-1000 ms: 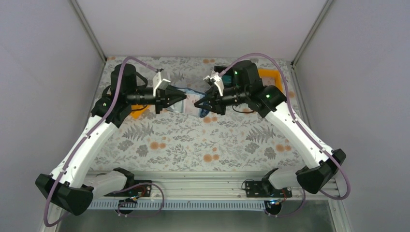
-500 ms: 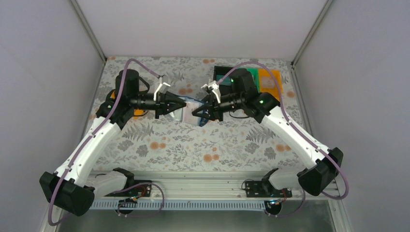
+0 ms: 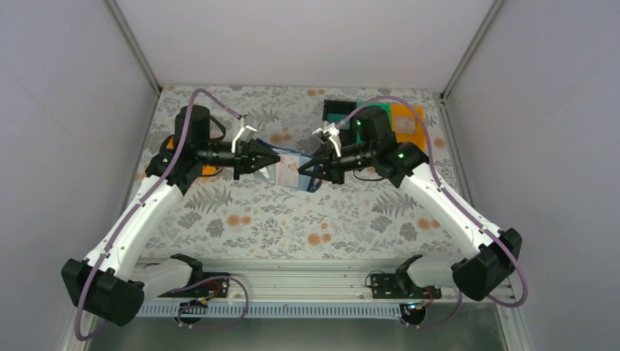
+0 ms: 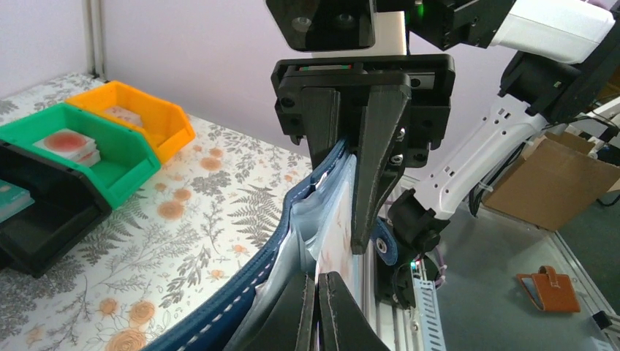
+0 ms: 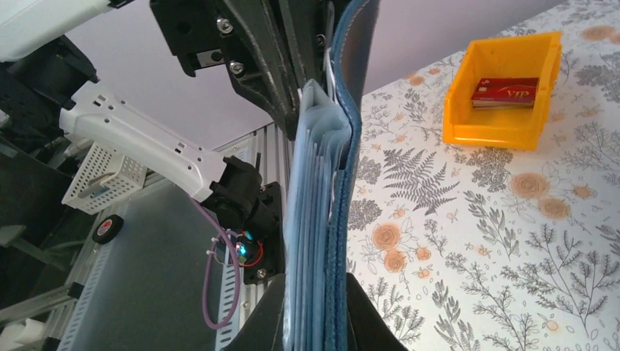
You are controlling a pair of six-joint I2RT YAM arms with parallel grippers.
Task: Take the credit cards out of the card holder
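Floral table [image 3: 292, 219]; arms [image 3: 139, 212] flank card holder [image 3: 289, 170]

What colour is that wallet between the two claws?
The card holder is navy, paler blue inside; right wrist view.

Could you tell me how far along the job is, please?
Done: a red card lies in an orange bin, another in the green bin. In hand: left gripper pinches a card and right gripper clamps the card holder aloft. Remaining: its sleeves look full, more to pull.
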